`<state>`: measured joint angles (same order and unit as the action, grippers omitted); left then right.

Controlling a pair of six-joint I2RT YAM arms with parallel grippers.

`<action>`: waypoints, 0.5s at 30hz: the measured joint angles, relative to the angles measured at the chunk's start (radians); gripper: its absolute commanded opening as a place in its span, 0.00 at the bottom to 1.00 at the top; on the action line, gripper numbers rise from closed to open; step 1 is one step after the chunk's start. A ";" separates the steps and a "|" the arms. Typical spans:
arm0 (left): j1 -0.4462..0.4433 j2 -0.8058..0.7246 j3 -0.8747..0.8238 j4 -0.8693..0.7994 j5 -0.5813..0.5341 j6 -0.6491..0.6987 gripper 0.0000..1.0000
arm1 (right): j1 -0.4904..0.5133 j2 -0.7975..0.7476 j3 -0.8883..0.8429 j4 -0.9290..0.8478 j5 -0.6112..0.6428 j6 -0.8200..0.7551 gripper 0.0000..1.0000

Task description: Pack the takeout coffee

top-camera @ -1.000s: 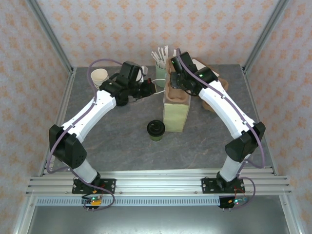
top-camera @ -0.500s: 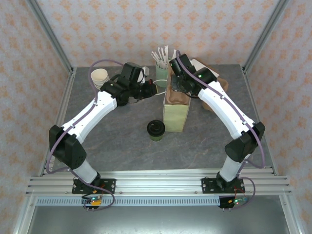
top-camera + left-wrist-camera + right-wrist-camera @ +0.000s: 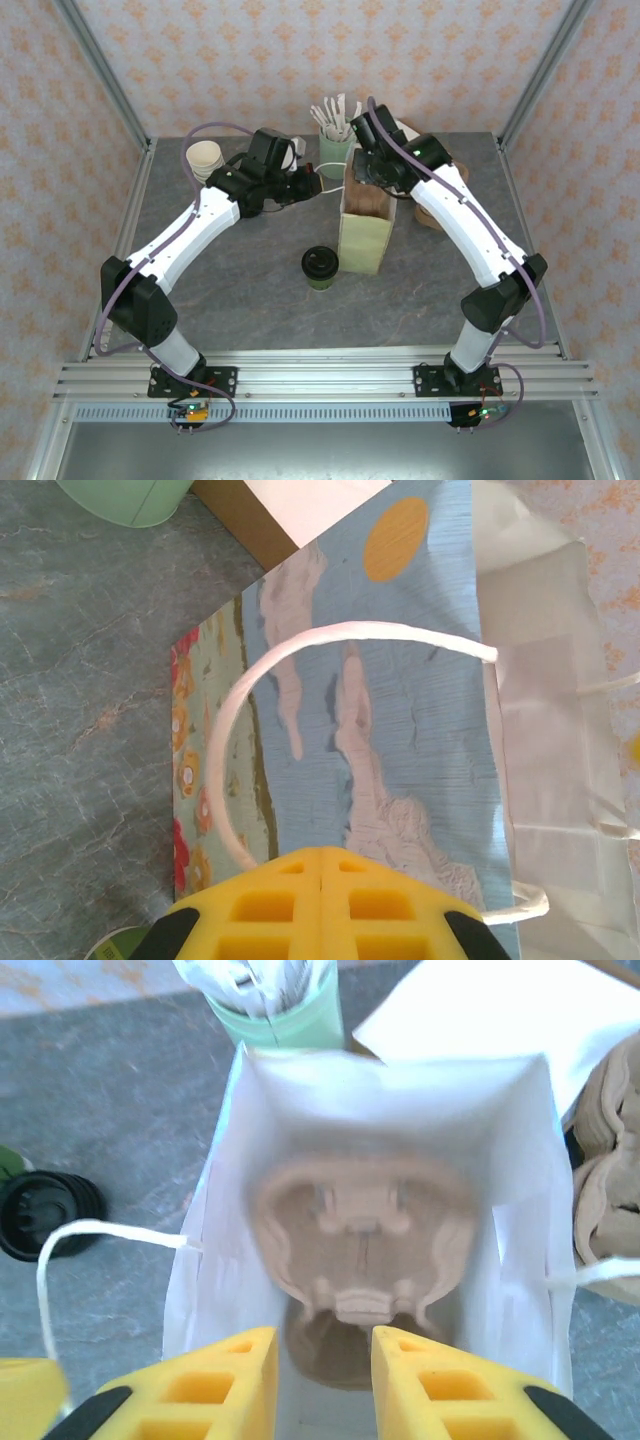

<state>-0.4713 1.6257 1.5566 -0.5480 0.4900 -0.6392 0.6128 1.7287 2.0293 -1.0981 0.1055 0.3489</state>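
The table (image 3: 250, 300) is noted as the work surface. The paper bag (image 3: 362, 240) is stood upright on it with its mouth open upward, which is judged to be the position needed for loading from above.

A moulded cup tray (image 3: 365, 1230) is seen inside the bag, well down between its walls. It is judged to be placed there first so that the drink can be seated in it.

The right gripper (image 3: 325, 1370) is held directly over the bag's mouth. Its fingers are set partly apart with nothing between them, and this is judged to be a release of the tray.

The left gripper (image 3: 320, 870) is positioned just beside the bag's left face. Its fingers are pressed together on the white handle (image 3: 300, 640), and the pull outward is judged to hold the mouth wide and the bag steady.

The takeout coffee (image 3: 320, 264) is found lidded and upright on the table, just beside the bag's near-left corner. It is not yet packed.
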 measured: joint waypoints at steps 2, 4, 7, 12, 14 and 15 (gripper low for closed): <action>0.000 0.000 0.000 0.000 0.000 0.000 0.00 | 0.000 -0.002 0.029 -0.001 0.000 0.000 0.30; 0.000 0.000 0.000 0.000 0.000 0.000 0.00 | 0.000 -0.010 0.032 -0.003 0.000 0.000 0.30; 0.000 0.000 0.000 0.000 0.000 0.001 0.00 | 0.000 -0.015 0.026 -0.006 0.003 -0.001 0.33; 0.000 0.000 0.000 0.000 0.000 0.004 0.01 | 0.000 -0.020 -0.013 -0.006 0.007 -0.008 0.36; 0.000 0.000 0.000 0.000 0.000 0.008 0.00 | -0.001 -0.020 -0.021 -0.005 0.007 -0.009 0.36; 0.000 0.000 0.000 0.000 0.000 0.009 0.00 | -0.001 -0.020 -0.023 -0.005 0.006 -0.009 0.36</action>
<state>-0.4713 1.6257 1.5562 -0.5484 0.4896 -0.6300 0.6117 1.7084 2.0060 -1.1027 0.1120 0.3397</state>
